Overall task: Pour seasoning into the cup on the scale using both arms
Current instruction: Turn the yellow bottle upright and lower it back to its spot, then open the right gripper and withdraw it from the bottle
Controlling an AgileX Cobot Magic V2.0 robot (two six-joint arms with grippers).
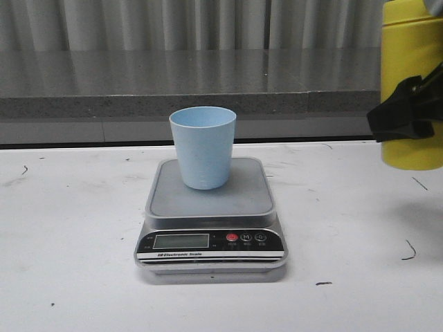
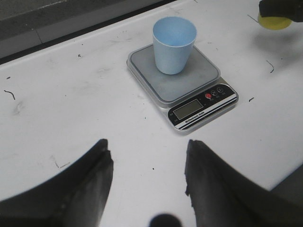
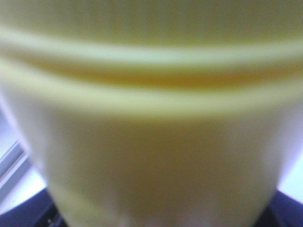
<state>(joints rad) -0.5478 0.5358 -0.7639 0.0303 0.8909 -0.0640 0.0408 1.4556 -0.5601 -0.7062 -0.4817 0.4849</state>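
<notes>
The blue cup [image 1: 203, 146] stands upright on the back half of the scale [image 1: 210, 207], mouth open and ready to be filled, near the middle of the table [image 1: 69, 263]. The right gripper [image 1: 405, 114] is clenched around the yellow bottle [image 1: 412, 69], holding it upright above the table's right edge, probably so it can be set down on the table. The left gripper [image 2: 147, 182] hangs released over the front edge, grasping nothing.

White table [image 1: 76, 228], its surface scuffed with small dark marks. Grey speckled ledge [image 1: 138, 86] runs along the far edge. Pale vertical folds of curtain [image 1: 138, 24] hang behind it.
</notes>
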